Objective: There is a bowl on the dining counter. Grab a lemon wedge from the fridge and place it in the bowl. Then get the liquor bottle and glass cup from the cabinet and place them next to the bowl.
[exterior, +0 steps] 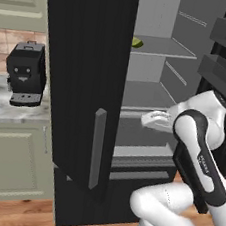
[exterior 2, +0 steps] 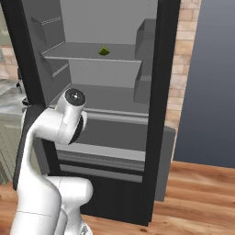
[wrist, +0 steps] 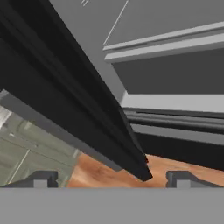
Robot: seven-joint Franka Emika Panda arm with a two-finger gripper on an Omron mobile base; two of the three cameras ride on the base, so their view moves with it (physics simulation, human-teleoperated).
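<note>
The black fridge (exterior: pixel 153 90) stands open, its grey interior shelves bare apart from one item. Its left door (exterior: pixel 81 80) swings out toward the camera, a grey vertical handle (exterior: pixel 96 148) fixed near its free edge. In the hand view that door's upright free edge (wrist: pixel 87 118) runs diagonally across the frame, above the wood floor (wrist: pixel 100 173).

The white arm (exterior: pixel 200 157) reaches toward the lower fridge compartment. The gripper (wrist: pixel 111 180) sits at about mid-height of the door, its two dark fingertips (wrist: pixel 41 179) spread wide with nothing between them.

A black coffee machine (exterior: pixel 25 73) stands on the marble counter (exterior: pixel 0 102) left of the fridge, near the counter's right end, over pale green cabinets (exterior: pixel 12 162).

The lemon wedge (exterior 2: pixel 104 51) lies on the upper fridge shelf (exterior 2: pixel 92 57), close to its front edge, well above the gripper.
</note>
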